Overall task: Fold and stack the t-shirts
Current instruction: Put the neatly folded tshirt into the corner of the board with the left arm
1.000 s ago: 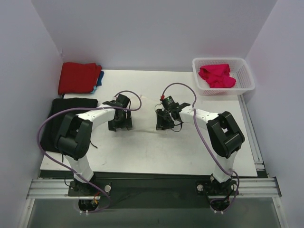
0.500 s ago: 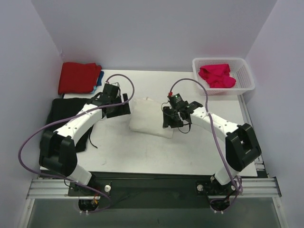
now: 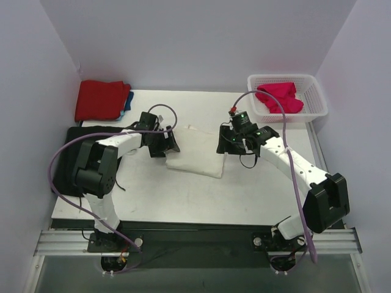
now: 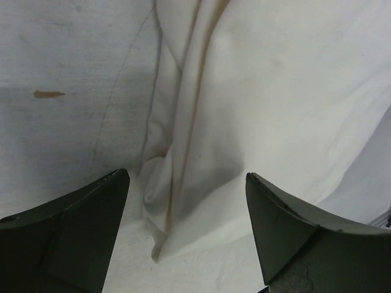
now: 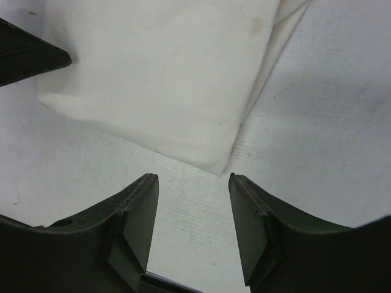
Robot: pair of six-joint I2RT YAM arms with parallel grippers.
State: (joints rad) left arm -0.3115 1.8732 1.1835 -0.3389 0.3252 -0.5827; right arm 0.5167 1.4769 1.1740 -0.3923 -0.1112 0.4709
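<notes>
Here the cream-white t-shirt point(image 3: 195, 152) lies folded into a thick rectangle on the table point(image 3: 244, 195), roughly mid-width and between the two arms; its near edge runs slightly askew. In the left wrist view the cream-white t-shirt point(image 4: 256, 110) shows long soft creases and a bunched fold along its left border; in the right wrist view the same shirt point(image 5: 165, 79) ends in a neat near-right corner with layered edges along its right side.

The left gripper point(image 3: 164, 143) sits at the shirt's left edge; seen from its own camera, the left gripper point(image 4: 186, 183) has its fingers spread wide, the bunched border lying between them and nothing pinched. The right gripper point(image 3: 229, 141) hangs just off the shirt's right edge; from its own camera the right gripper point(image 5: 192, 180) is likewise parted, its tips either side of the shirt's corner and gripping no cloth.

Further out, to the far left of the cream shirt, a folded red t-shirt point(image 3: 101, 99) rests on a blue t-shirt point(image 3: 128, 101), of which only an edge shows; left of the cream shirt and nearer the arms' bases lies a black cloth point(image 3: 73, 159); to its far right a white basket point(image 3: 317, 104) holds a crumpled magenta-pink t-shirt point(image 3: 279, 97).
</notes>
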